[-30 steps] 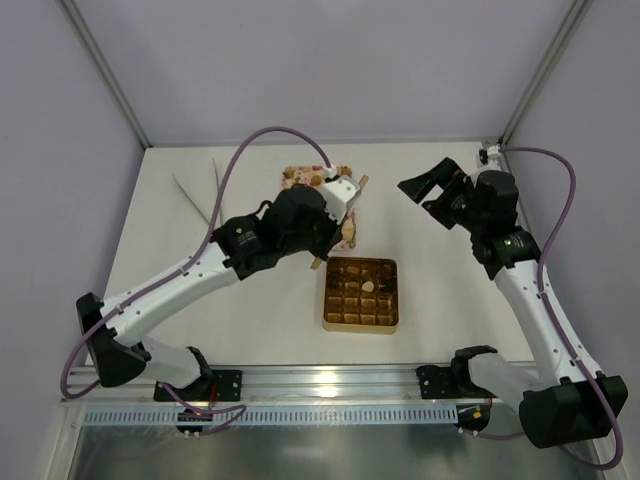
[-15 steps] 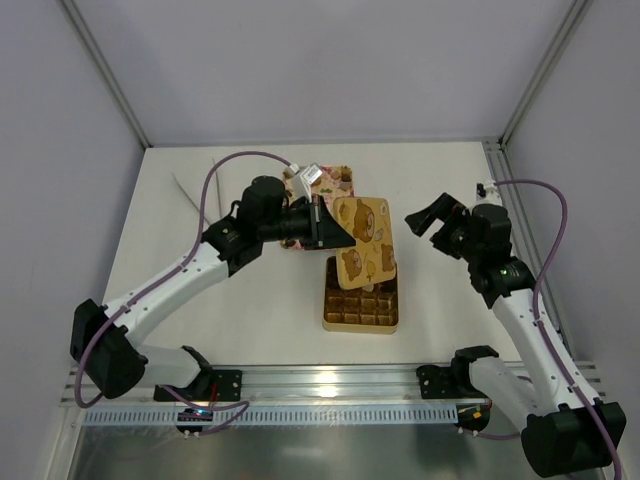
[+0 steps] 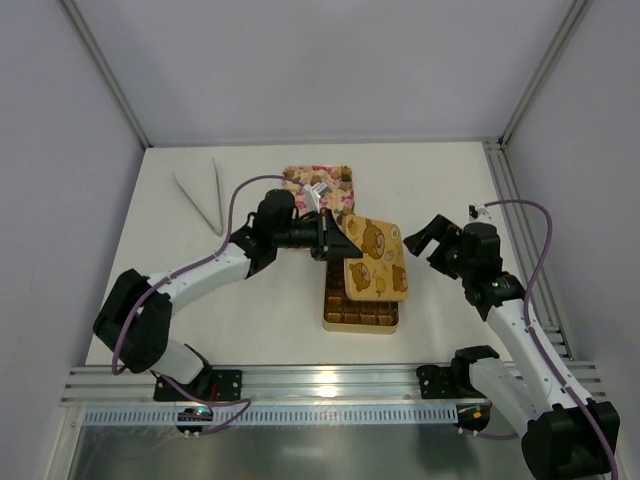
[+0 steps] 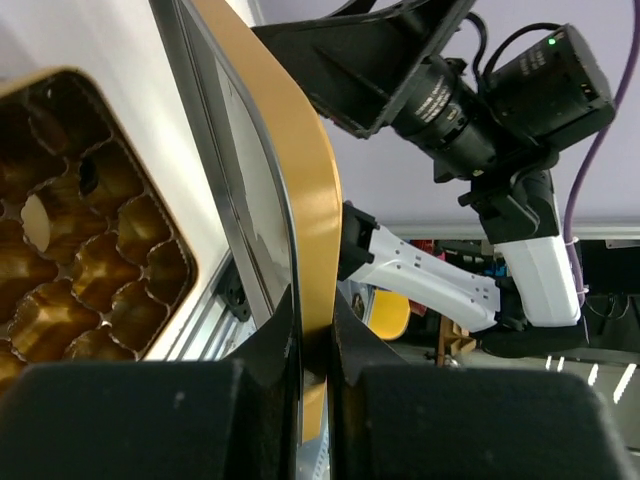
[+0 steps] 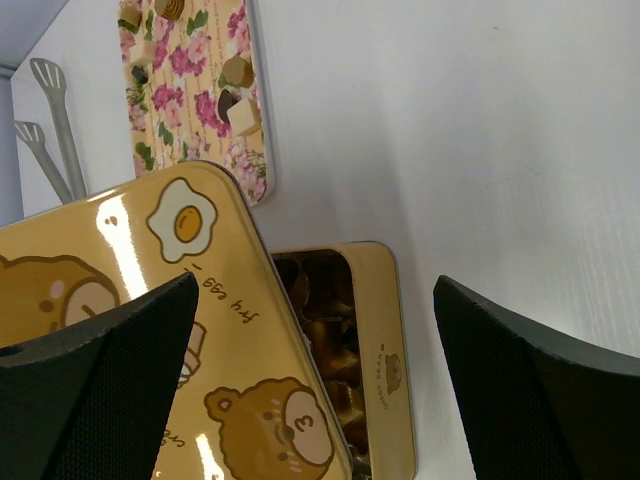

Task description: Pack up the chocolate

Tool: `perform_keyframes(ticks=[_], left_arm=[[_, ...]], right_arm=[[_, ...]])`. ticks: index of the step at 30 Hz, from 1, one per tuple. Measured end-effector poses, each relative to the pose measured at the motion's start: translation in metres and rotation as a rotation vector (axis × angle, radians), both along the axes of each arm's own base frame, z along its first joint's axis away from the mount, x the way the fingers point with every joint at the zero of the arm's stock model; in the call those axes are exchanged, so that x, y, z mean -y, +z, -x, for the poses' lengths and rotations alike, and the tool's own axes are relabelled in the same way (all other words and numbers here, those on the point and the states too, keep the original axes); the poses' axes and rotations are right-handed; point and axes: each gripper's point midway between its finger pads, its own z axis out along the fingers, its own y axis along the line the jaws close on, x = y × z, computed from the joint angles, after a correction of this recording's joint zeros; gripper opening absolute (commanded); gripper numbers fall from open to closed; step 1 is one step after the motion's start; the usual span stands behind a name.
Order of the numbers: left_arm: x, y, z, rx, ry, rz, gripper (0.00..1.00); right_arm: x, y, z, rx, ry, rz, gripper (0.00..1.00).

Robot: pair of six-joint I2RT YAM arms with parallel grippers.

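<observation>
Gripping lid, left gripper above box; chocolate on tray behind; right gripper spread.

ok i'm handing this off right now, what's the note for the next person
Left gripper: shut on the lid, which is tilted over the gold box and not seated.
Right gripper: open, empty, to the right of the box.
Chocolate: a few pieces are on the floral tray. The box cells in view look mostly empty.
Left to do: sort out the tray pieces, then seat the lid.

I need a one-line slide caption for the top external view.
Left end effector holds the bear-print lid tilted over the gold box; right end effector open nearby.
</observation>
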Motion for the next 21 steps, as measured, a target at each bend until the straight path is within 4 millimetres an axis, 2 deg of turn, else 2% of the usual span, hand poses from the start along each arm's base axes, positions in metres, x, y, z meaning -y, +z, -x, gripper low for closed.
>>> perform_keyframes(ticks=[5,12,16,21], left_arm=[[0.001,-0.025,0.0,-0.062,-0.027,-0.011,0.0],[-0.003,-0.034,-0.006,-0.087,-0.056,0.019,0.0],[-0.004,-0.045,-0.001,-0.121,-0.082,0.019,0.0],[-0.007,-0.055,0.007,-0.145,-0.112,0.022,0.0]], right_arm=[[-0.001,-0.008,0.002,-0.004,-0.001,-0.01,1.0],[-0.003,-0.026,0.006,-0.023,0.002,-0.026,1.0],[-0.004,-0.036,0.009,-0.033,0.003,-0.039,1.0],[-0.007,-0.038,0.008,-0.023,0.01,-0.053,1.0]])
